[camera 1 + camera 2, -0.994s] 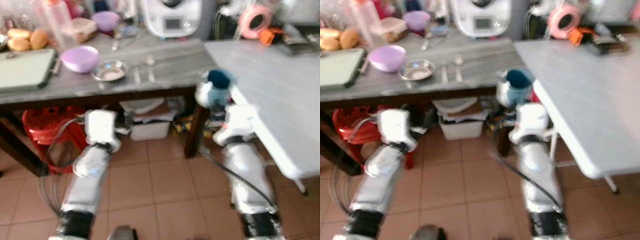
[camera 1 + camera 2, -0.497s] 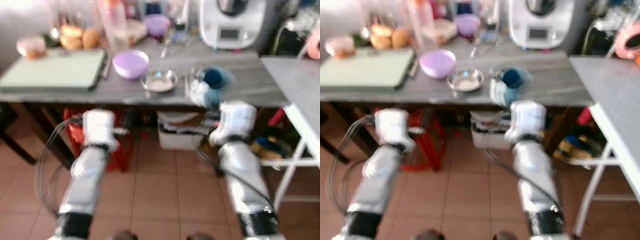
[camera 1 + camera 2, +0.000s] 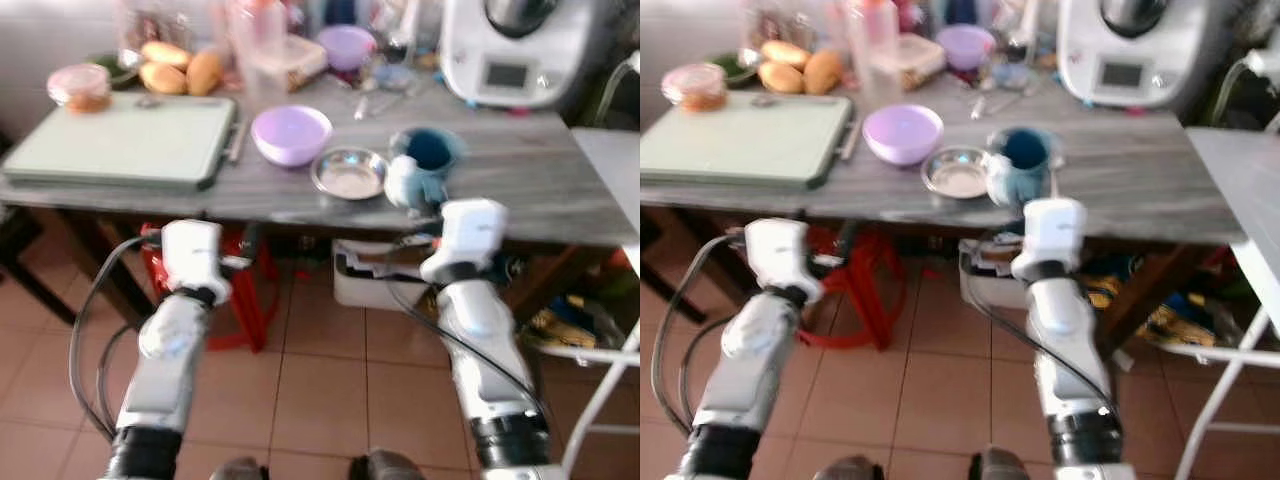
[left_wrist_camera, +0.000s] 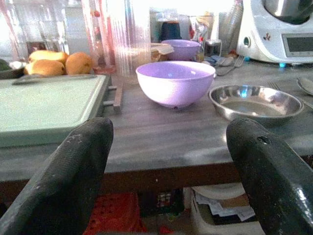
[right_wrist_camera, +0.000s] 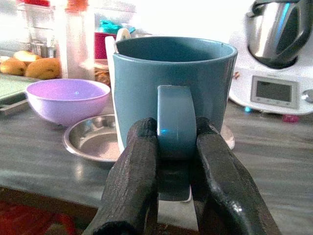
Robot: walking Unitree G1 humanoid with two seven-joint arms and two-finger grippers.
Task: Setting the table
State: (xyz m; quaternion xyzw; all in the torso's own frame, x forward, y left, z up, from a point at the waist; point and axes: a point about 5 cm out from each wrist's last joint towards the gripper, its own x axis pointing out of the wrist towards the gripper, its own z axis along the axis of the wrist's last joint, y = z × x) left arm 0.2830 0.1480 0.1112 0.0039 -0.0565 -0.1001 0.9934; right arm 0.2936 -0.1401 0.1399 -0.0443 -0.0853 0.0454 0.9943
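Observation:
My right gripper (image 5: 173, 183) is shut on the handle of a blue mug (image 5: 171, 83), which I hold upright above the front edge of the grey wooden table (image 3: 520, 190), just right of the steel dish (image 3: 349, 173). The same mug (image 3: 425, 160) shows in the head views ahead of my right arm. A lilac bowl (image 3: 291, 134) stands left of the dish. My left gripper (image 4: 166, 181) is open and empty, low before the table's front edge, facing the lilac bowl (image 4: 175, 82) and steel dish (image 4: 257, 101).
A pale green board (image 3: 115, 150) covers the table's left part. Mangoes, a small jar (image 3: 80, 87), clear bottles, a second lilac bowl (image 3: 347, 45) and a white kitchen machine (image 3: 515, 50) line the back. A red stool (image 3: 245, 290) and a box stand underneath.
The camera has turned left, so the grey table now fills the view and the white table has slid off to the right. The mug stays in my right gripper, now over the table's edge.

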